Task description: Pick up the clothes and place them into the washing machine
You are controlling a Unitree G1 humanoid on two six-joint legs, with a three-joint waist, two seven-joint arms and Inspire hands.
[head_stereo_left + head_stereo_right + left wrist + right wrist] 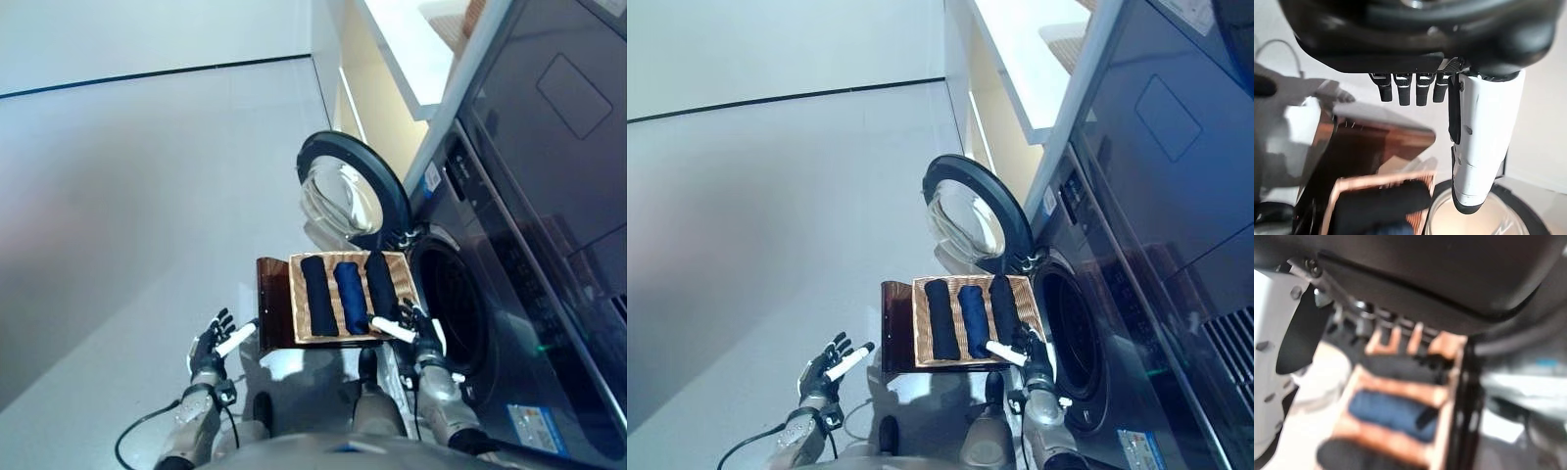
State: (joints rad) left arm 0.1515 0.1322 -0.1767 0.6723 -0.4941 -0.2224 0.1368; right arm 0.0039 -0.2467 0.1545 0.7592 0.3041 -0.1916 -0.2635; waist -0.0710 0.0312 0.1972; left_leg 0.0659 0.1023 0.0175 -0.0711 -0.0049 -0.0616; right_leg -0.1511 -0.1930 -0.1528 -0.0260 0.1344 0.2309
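A wicker basket (pixel 295 304) rests on a brown stand (pixel 273 304) in front of the washing machine's round opening (pixel 455 304). In it lie three rolled clothes side by side: a black roll (pixel 316 294), a blue roll (pixel 350 294) and a second black roll (pixel 380 284). My right hand (pixel 423 338) is open at the basket's near right corner, with its fingers (pixel 1385 333) reaching over the rim towards the right black roll (pixel 1400 368). My left hand (pixel 209 348) hangs open to the left of the stand, holding nothing.
The washer's round door (pixel 348 191) stands swung open just beyond the basket. The machine's dark front (pixel 529 294) fills the right side. A white counter (pixel 411 59) runs along the far right. Pale floor (pixel 127 215) spreads out to the left.
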